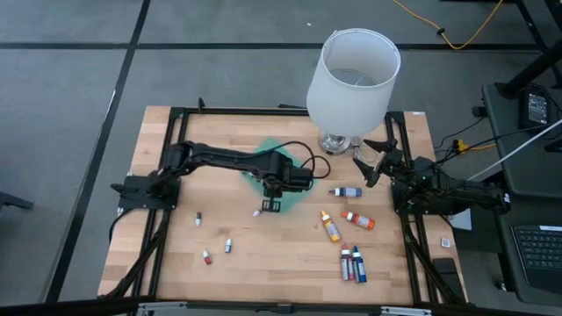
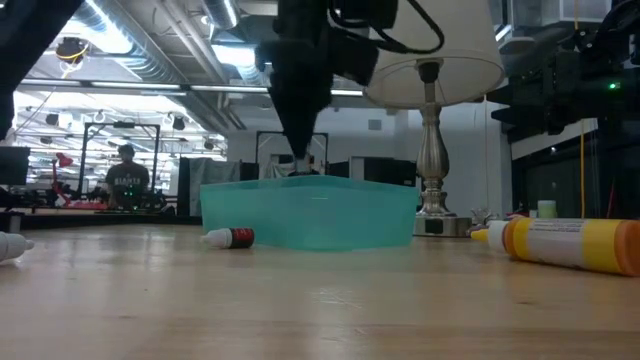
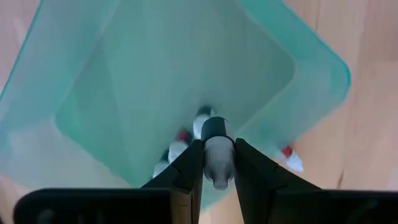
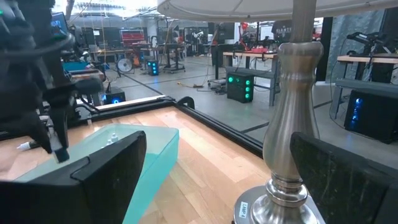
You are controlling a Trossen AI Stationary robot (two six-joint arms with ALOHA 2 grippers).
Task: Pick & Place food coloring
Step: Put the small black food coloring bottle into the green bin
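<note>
Left gripper point(image 3: 217, 163) clamped on a small dark, white-capped dropper bottle point(image 3: 216, 157), hanging over the translucent teal plastic bin point(image 3: 311, 56) with tiny white-capped bottles point(image 3: 178, 149) inside; right gripper point(image 1: 369, 158) spread open beside the metal lamp base point(image 4: 292, 143).

Even overhead light, soft shadows, blurred low-view foreground, bright ceiling strips

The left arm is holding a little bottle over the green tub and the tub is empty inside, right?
Not empty. The left wrist view shows small bottles already lying inside the green tub. The rest is right: the left gripper holds a white-capped bottle above it.
</note>
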